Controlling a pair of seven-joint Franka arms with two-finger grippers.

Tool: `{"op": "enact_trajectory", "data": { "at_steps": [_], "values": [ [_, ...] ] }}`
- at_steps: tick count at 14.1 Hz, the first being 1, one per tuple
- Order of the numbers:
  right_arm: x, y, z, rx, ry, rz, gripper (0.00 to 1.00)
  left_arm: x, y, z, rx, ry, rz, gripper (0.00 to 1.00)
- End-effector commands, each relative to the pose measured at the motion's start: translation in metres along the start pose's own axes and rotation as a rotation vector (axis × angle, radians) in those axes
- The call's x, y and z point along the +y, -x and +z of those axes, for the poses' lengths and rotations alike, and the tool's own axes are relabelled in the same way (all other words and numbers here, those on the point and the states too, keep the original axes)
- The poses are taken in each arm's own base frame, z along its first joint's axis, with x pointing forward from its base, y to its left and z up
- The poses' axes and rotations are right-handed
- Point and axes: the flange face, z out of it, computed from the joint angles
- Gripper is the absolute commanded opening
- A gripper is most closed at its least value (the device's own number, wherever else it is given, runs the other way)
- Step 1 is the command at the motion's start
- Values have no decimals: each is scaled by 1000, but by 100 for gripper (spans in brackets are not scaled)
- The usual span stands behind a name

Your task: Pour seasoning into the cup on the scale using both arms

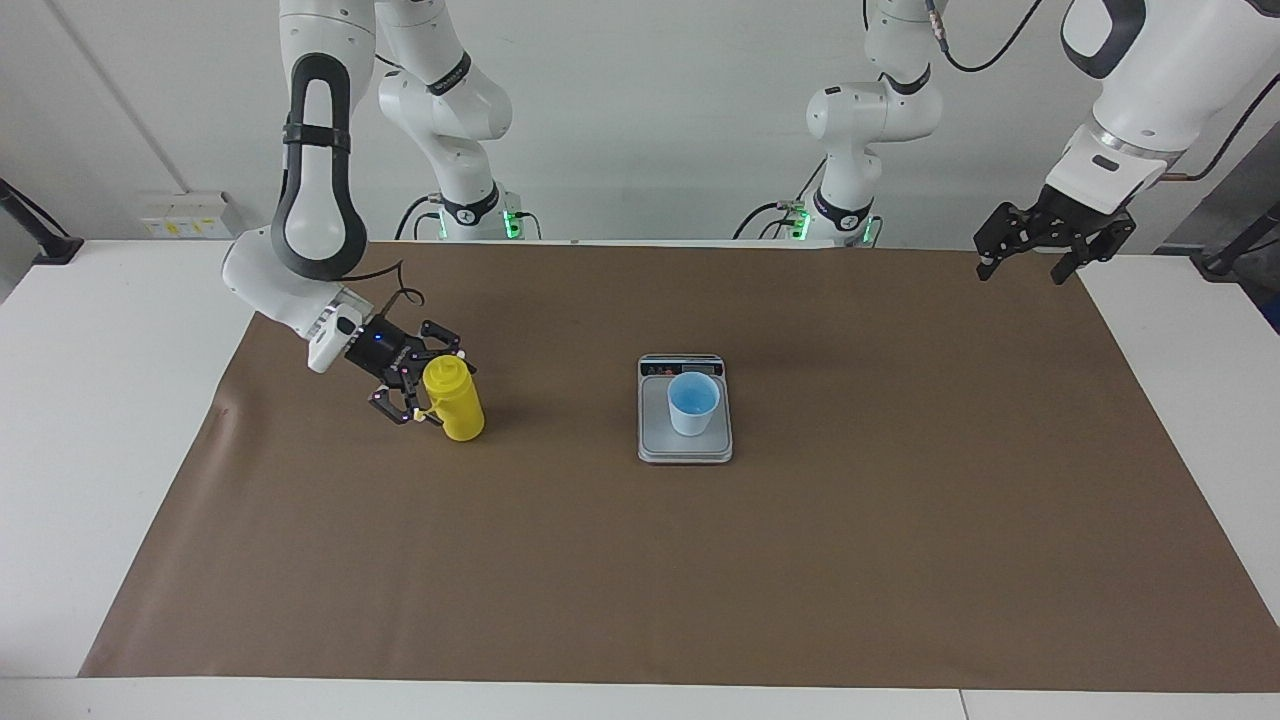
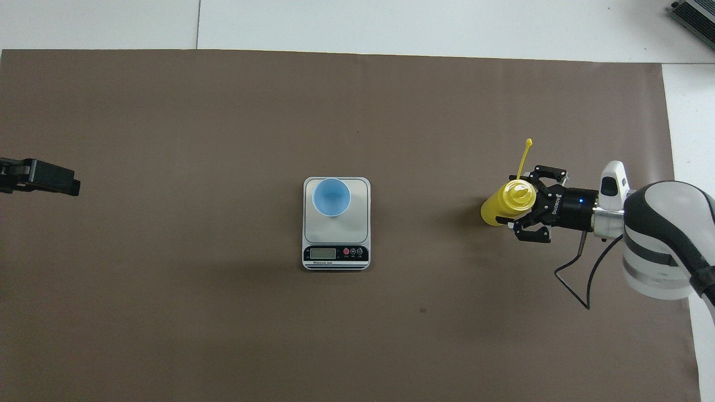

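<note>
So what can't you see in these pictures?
- Scale display: its numbers are too small in the overhead view; the facing view shows only a dark strip.
- Left gripper: the overhead view's edge cuts it off.
- Yellow bottle: opaque, so its fill is hidden.
- Cup: any seasoning inside is too small to tell.

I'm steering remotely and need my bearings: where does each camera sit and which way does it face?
Facing view: high across the table, facing the robots; both arms, right gripper at the seasoning, left gripper waiting.
Overhead view: above the robots' end, looking steeply down; right forearm, left gripper's tip.
Shared: seasoning, cup, scale.
</note>
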Motion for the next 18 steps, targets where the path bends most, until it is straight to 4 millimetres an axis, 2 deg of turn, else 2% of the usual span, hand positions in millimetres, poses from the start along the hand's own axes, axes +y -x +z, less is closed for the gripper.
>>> {"op": "enact_trajectory", "data": {
  "at_steps": [1,5,7,9,11,14,17,18],
  "values": [
    [-9,3,-17,-67,-26,-75,100,-4,11,-1,-5,11,7,100],
    [-5,11,-42,-216,-50,-169,100,-4,11,-1,-5,11,7,100],
    [-1,14,-52,-230,-30,-119,100,-4,11,-1,-5,11,7,100],
    [-1,5,-64,-288,-13,-61,100,-3,11,-1,-5,11,9,100],
    [-1,-14,-80,-358,22,-15,100,-4,11,-1,-5,11,7,100],
    [-10,-55,-101,-505,102,89,100,-3,11,-1,-5,11,9,100],
    [-24,-106,-93,-546,160,274,100,-3,11,-1,-5,11,9,100],
    [-26,-116,-92,-566,206,359,100,-4,11,-1,-5,11,7,100]
  ]
}}
